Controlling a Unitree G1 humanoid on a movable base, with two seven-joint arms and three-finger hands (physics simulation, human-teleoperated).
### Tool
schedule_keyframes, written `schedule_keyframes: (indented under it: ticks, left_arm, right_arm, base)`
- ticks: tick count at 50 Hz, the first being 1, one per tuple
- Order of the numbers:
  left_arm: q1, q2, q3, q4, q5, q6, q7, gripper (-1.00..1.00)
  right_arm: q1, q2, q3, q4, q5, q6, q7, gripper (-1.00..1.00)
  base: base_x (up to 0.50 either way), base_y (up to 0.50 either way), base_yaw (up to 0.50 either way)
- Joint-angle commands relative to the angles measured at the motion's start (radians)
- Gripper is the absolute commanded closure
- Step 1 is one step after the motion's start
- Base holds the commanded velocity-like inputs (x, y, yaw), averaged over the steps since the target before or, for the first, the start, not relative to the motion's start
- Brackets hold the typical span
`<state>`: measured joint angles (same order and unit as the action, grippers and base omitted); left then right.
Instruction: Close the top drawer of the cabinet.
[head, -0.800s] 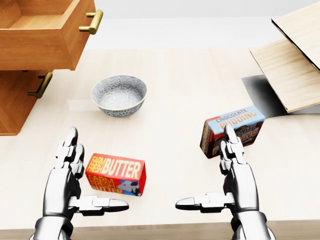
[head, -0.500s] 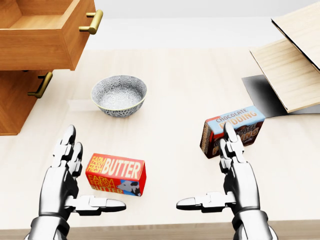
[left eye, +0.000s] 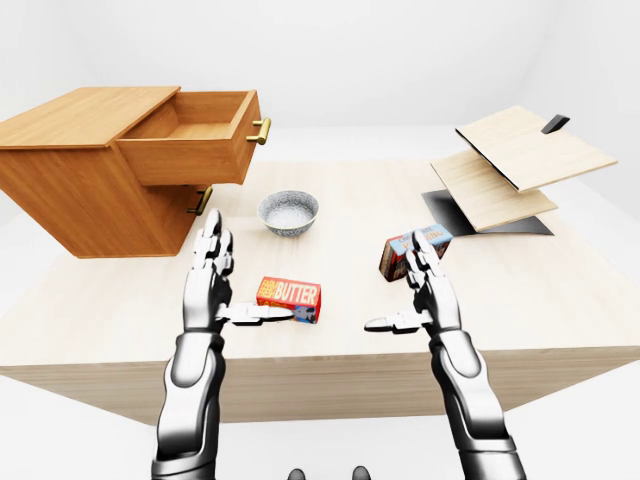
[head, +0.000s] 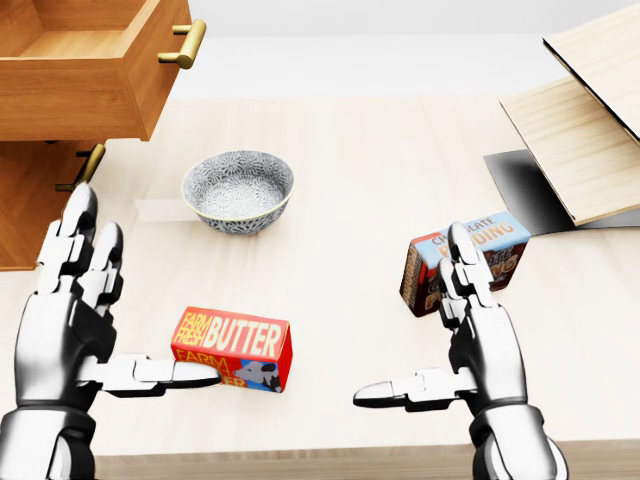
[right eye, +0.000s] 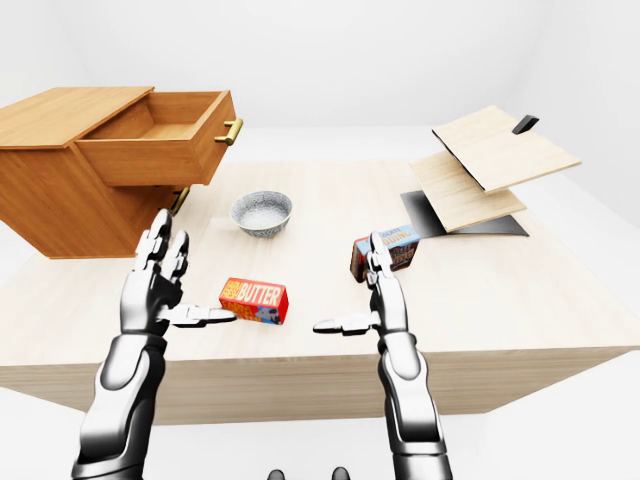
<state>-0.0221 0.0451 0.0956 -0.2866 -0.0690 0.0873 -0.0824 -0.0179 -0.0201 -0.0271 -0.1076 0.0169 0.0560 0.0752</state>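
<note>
Both hands are up over the bench (left eye: 120, 300) and spread wide, fingers apart, holding nothing. The left hand (head: 70, 320) is the one to watch: the top drawer (left eye: 190, 150) hangs pulled well out of the cabinet (left eye: 80, 180), up and beyond that hand, with its brass handle (head: 183, 45) on the face turned toward the bowl (head: 238, 190). The clean play, I'd judge, is a flat palm on the drawer face close to the handle, then a straight push along the runners; an off-centre shove could skew it. The left hand needs to rise first, since the butter box (head: 232, 348) sits just beside its thumb and the bowl lies off to the right of the drawer face. The right hand (head: 480, 340), near the pudding box (head: 470, 255), can stay clear.

The drawer itself: warm wood, open-topped, apparently empty, a second handle (head: 82, 168) showing on the drawer below.
</note>
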Motion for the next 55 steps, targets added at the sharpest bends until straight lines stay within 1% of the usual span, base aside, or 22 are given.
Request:
schedule_keyframes:
  ticks: [1, 3, 5, 9, 13, 20, 26, 37, 39, 45, 55]
  left_arm:
    - [-0.023, 0.015, 0.039, -0.129, -0.033, 0.0, -0.001, -1.0]
    - [-0.023, 0.015, 0.042, -0.145, -0.036, 0.0, 0.002, -1.0]
    - [-0.02, 0.014, 0.044, -0.181, -0.048, 0.0, 0.004, -1.0]
    - [-0.008, 0.012, 0.043, -0.254, -0.055, 0.0, 0.003, -1.0]
    - [-0.008, 0.012, 0.047, -0.278, -0.058, 0.0, 0.0, -1.0]
    - [-0.004, 0.01, 0.055, -0.268, -0.064, 0.0, 0.002, -1.0]
    - [-0.005, 0.013, 0.058, -0.262, -0.064, 0.0, 0.002, -1.0]
    - [0.007, 0.009, 0.051, -0.267, -0.057, 0.0, -0.007, -1.0]
    - [0.008, 0.009, 0.05, -0.268, -0.054, 0.0, -0.009, -1.0]
    - [0.005, 0.01, 0.051, -0.272, -0.053, 0.0, -0.011, -1.0]
    - [0.008, 0.009, 0.054, -0.304, -0.058, 0.0, -0.009, -1.0]
  right_arm:
    - [-0.011, -0.003, -0.003, -0.028, 0.0, 0.02, 0.005, -1.0]
    - [-0.011, -0.003, -0.002, -0.03, -0.004, 0.02, 0.005, -1.0]
    - [-0.011, -0.003, -0.001, -0.046, -0.005, 0.031, 0.007, -1.0]
    - [-0.018, -0.004, -0.005, -0.067, -0.006, 0.031, 0.005, -1.0]
    - [-0.02, -0.006, -0.007, -0.1, -0.007, 0.031, 0.004, -1.0]
    - [-0.015, -0.008, -0.005, -0.147, -0.025, 0.031, 0.006, -1.0]
    - [-0.01, -0.008, 0.003, -0.173, -0.048, 0.031, 0.012, -1.0]
    - [-0.011, -0.002, -0.004, -0.183, -0.033, 0.031, 0.009, -1.0]
    - [-0.013, 0.003, -0.012, -0.188, 0.003, 0.031, 0.009, -1.0]
    - [-0.006, -0.004, 0.0, -0.194, -0.019, 0.031, 0.01, -1.0]
    - [0.001, -0.006, -0.007, -0.246, 0.025, 0.031, 0.046, -1.0]
  base:
    - [0.0, 0.0, 0.0]
    - [0.0, 0.0, 0.0]
    - [0.0, 0.0, 0.0]
    - [0.0, 0.0, 0.0]
    - [0.0, 0.0, 0.0]
    - [0.0, 0.03, 0.0]
    - [0.0, 0.5, 0.0]
    - [0.0, 0.5, 0.0]
    - [0.0, 0.0, 0.0]
    - [0.0, 0.0, 0.0]
    - [0.0, 0.0, 0.0]
